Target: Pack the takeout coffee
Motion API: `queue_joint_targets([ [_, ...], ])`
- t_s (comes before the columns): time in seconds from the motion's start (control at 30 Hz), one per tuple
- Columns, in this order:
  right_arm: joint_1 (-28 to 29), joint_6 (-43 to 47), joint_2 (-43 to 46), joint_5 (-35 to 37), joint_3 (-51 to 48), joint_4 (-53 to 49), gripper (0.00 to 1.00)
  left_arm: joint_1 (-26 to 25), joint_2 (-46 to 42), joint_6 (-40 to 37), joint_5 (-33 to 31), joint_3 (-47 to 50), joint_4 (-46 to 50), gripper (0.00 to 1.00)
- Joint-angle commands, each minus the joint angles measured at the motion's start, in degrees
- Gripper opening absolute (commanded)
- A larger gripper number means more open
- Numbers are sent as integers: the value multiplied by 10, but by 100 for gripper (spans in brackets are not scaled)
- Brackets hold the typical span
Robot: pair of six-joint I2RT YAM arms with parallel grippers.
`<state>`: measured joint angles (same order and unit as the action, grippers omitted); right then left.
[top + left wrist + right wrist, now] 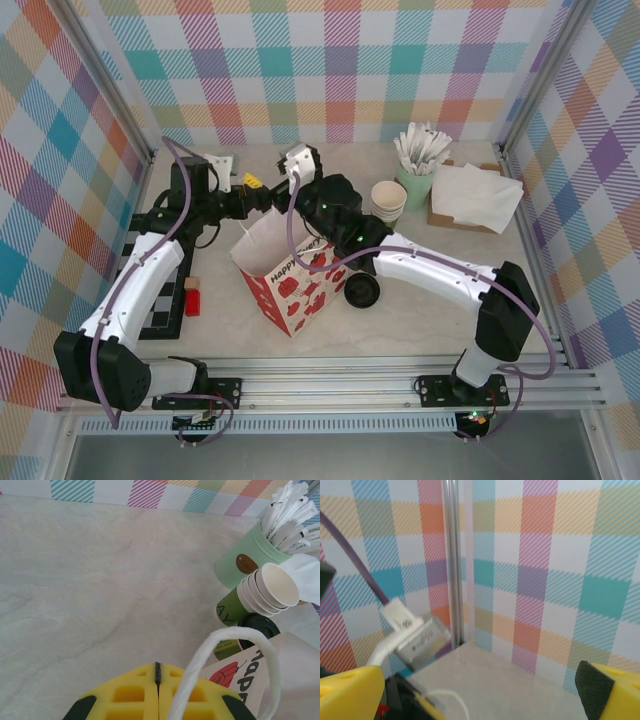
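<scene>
The takeout coffee (256, 626), a green cup with a black lid, stands just behind the rim of the white paper bag (285, 280) with red prints, beside the stack of lidless cups (267, 587). In the top view my right arm covers it. My left gripper (158, 669) is shut above the bag's back left corner (252, 184), and the bag's white cord handle (225, 645) loops over its right finger. My right gripper (480, 680) stands open with nothing between its fingers, close to the left one over the bag's far side (290, 192), facing the back left corner.
A loose black lid (362, 292) lies right of the bag. The cup stack (388, 200), a green holder of wrapped sticks (415, 180) and napkins on a brown tray (470, 195) sit at the back right. A checkered board (165, 300) with a red block (192, 298) lies left.
</scene>
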<state>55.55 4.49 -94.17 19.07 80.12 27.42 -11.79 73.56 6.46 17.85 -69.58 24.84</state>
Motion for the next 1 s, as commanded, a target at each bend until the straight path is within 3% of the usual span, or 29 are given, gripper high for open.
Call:
queue_joint_targets([
  [0.0,-1,39,33,7,16,77,100,8,-6,-15,-18,-16,-9,0],
  [0.2,-8,19,92,18,-14,28,100,8,-13,-28,-51,-12,5,0],
  [0.33,-20,-28,150,-8,-17,-82,100,8,-14,-34,-67,-15,10,0],
  [0.5,-45,-79,219,16,-48,-198,100,8,-22,-37,-71,-17,14,0],
  [0.57,-67,-117,237,-12,-69,-233,100,8,-26,-36,-61,-16,13,0],
  [0.73,-73,-167,223,-88,-84,-231,100,8,-33,-24,-36,-19,4,0],
  [0.97,-71,-195,157,-174,-37,-214,100,9,-49,-40,-83,-25,17,0],
])
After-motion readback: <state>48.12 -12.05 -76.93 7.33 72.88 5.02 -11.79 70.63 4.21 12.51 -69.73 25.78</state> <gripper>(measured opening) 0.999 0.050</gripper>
